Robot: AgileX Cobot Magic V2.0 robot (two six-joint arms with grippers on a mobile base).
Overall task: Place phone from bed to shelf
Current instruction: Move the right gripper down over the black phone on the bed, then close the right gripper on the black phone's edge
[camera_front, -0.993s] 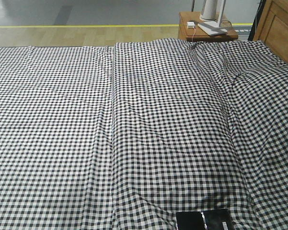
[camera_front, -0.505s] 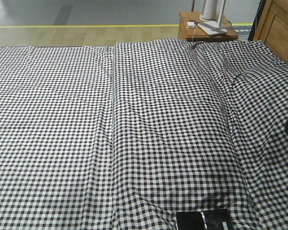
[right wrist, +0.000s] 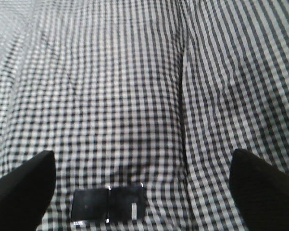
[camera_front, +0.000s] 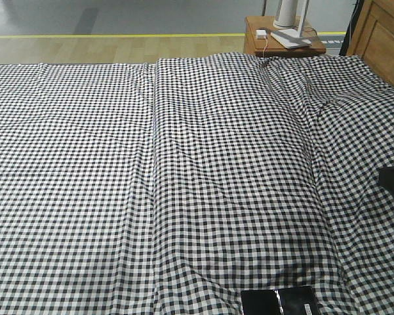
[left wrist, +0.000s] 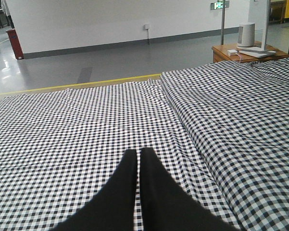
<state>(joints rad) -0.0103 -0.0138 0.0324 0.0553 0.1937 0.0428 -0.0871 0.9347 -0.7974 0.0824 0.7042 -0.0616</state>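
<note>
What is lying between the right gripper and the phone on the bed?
Only bare checked cloth of the bed; the right wrist view shows it between the open right gripper and the phone.

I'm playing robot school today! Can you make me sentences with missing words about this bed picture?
1. The thin black ___ lies flat on the checked bed.
2. The left pincer is ___ and holds nothing.
3. The right pincer is wide ___ above the bed.
Missing words: phone; shut; open.
</note>
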